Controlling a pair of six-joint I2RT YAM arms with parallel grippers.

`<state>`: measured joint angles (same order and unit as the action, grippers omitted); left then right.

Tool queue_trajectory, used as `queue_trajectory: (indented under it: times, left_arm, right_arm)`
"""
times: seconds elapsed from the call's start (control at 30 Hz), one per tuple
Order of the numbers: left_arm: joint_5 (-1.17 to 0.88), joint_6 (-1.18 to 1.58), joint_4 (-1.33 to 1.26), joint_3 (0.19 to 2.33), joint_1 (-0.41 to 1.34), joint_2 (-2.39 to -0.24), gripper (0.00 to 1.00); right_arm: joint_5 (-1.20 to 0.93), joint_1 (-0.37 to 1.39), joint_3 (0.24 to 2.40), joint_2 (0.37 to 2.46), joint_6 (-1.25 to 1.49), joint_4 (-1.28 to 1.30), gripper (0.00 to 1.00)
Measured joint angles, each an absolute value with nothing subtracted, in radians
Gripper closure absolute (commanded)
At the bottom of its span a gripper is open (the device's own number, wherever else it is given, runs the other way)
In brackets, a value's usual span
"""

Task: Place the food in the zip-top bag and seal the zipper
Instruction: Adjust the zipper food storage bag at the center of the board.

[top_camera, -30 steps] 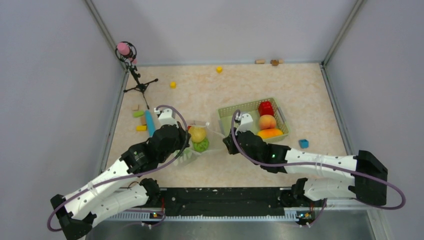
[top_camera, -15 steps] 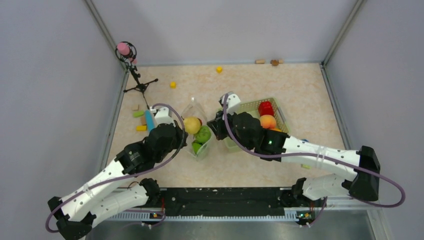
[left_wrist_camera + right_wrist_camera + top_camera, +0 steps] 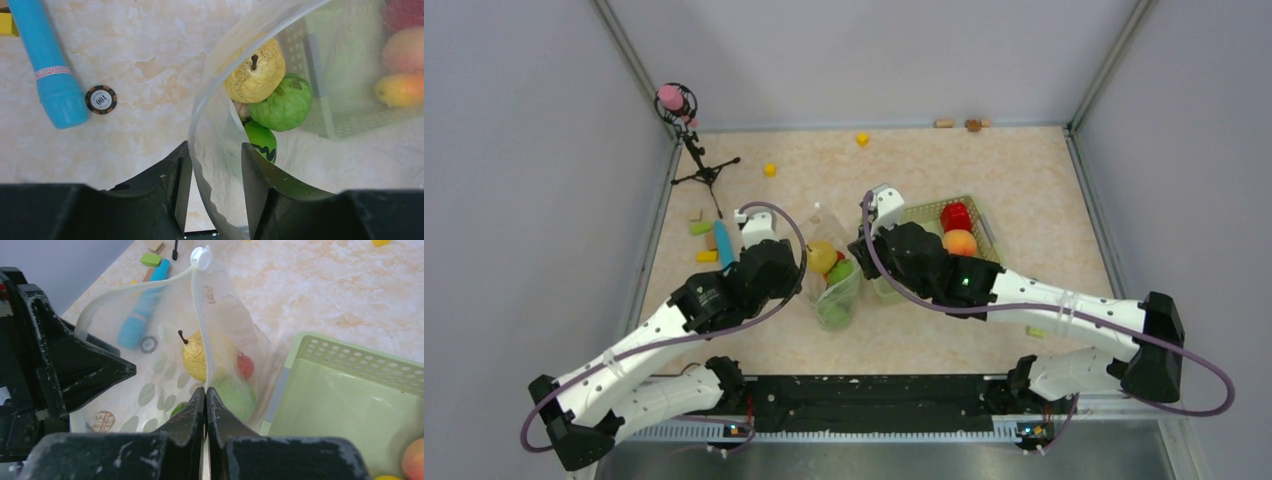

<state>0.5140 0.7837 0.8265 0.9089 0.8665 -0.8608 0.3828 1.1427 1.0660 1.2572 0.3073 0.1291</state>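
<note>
Since a second ago, the right arm has been lifting its side of the bag (image 3: 832, 288), and the left gripper (image 3: 214, 155) has been letting go: its jaws are now standing spread, with the bag's wall passing loosely between them. The right gripper (image 3: 206, 395) is pressing its jaws together on the zipper (image 3: 200, 315), pinching that strip partway along the mouth.

The bag is sitting between the two grippers, just beside the basket (image 3: 350, 360). It is already carrying some food (image 3: 255, 70): a pear, a green fruit and the striped melon. More fruit (image 3: 957, 230) is waiting in the basket, so loading looks about half done.

The left arm seems to be freeing itself to fetch the next piece. To do that well, it should be backing straight off the film so no fold is dragging along. Meanwhile the right should be holding its pinch high, keeping the mouth gaping and the load from tipping out.

In the top view, the bag's long axis is running from far to near, its white end tab (image 3: 201, 257) at the far corner. The mouth is facing upward.
</note>
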Motion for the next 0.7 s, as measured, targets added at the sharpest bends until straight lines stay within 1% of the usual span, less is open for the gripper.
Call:
queue_trajectory:
  times: [0.07, 0.1, 0.17, 0.33, 0.47, 0.5, 0.53, 0.6, 0.63, 0.67, 0.7]
  left_arm:
    - [0.516, 0.786, 0.841, 0.919, 0.867, -0.864, 0.48]
    - [0.517, 0.787, 0.847, 0.923, 0.867, -0.864, 0.43]
    - [0.525, 0.786, 0.863, 0.935, 0.867, -0.864, 0.39]
    - [0.589, 0.792, 0.886, 0.952, 0.867, -0.857, 0.39]
    - [0.637, 0.804, 0.898, 0.952, 0.867, -0.855, 0.54]
    - [0.648, 0.806, 0.899, 0.952, 0.867, -0.855, 0.62]
    - [0.656, 0.808, 0.9, 0.952, 0.867, -0.855, 0.68]
    - [0.672, 0.815, 0.9, 0.952, 0.867, -0.855, 0.94]
    - [0.678, 0.819, 0.899, 0.952, 0.867, -0.854, 1.0]
    - [0.683, 0.81, 0.899, 0.952, 0.867, -0.852, 1.0]
    - [0.685, 0.815, 0.897, 0.952, 0.867, -0.85, 1.0]
  right_arm:
    - [0.382, 1.135, 1.06, 1.257, 0.307, 0.129, 1.0]
    - [0.381, 1.13, 1.06, 1.257, 0.306, 0.131, 1.0]
    - [0.377, 1.122, 1.06, 1.258, 0.302, 0.131, 1.0]
    - [0.354, 1.11, 1.06, 1.261, 0.274, 0.131, 1.0]
    - [0.323, 1.109, 1.06, 1.277, 0.233, 0.128, 1.0]
    - [0.314, 1.109, 1.06, 1.282, 0.219, 0.127, 1.0]
    - [0.299, 1.109, 1.06, 1.288, 0.201, 0.125, 1.0]
    - [0.261, 1.109, 1.06, 1.301, 0.162, 0.117, 1.0]
    - [0.242, 1.109, 1.061, 1.307, 0.144, 0.114, 1.0]
    - [0.229, 1.109, 1.061, 1.312, 0.13, 0.112, 0.96]
    - [0.216, 1.109, 1.063, 1.32, 0.115, 0.112, 0.87]
